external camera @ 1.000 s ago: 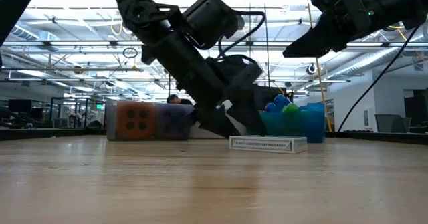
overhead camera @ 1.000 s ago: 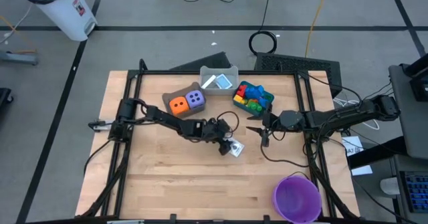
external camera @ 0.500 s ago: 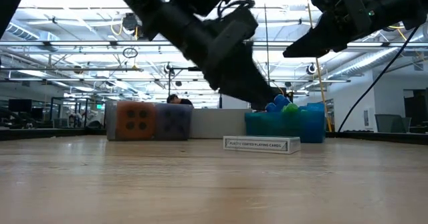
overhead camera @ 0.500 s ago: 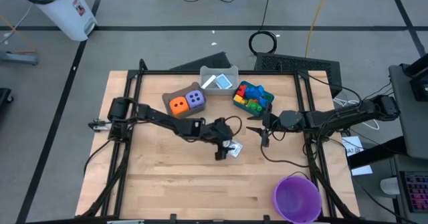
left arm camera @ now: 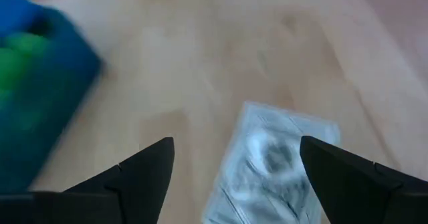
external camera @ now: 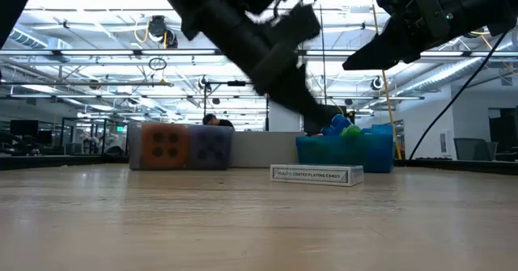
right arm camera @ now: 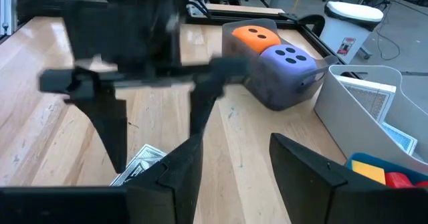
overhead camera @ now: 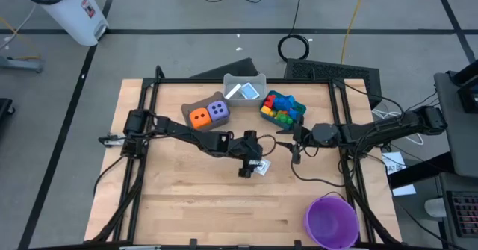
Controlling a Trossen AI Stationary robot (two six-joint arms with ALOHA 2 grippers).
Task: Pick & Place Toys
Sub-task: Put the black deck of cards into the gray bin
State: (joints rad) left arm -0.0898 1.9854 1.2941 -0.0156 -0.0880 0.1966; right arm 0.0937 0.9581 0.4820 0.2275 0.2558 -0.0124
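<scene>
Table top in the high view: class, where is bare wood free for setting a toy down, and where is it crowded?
Free: the near strip of the table left of the purple bowl, and the left side under the left arm. Crowded: the far edge with both dice, grey bin and blue bin, and the centre around the card box.

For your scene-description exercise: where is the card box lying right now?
In the high view the card box lies flat on the wooden table near its middle, just beneath the open left hand and nearer the camera than the blue bin of bricks.
</scene>
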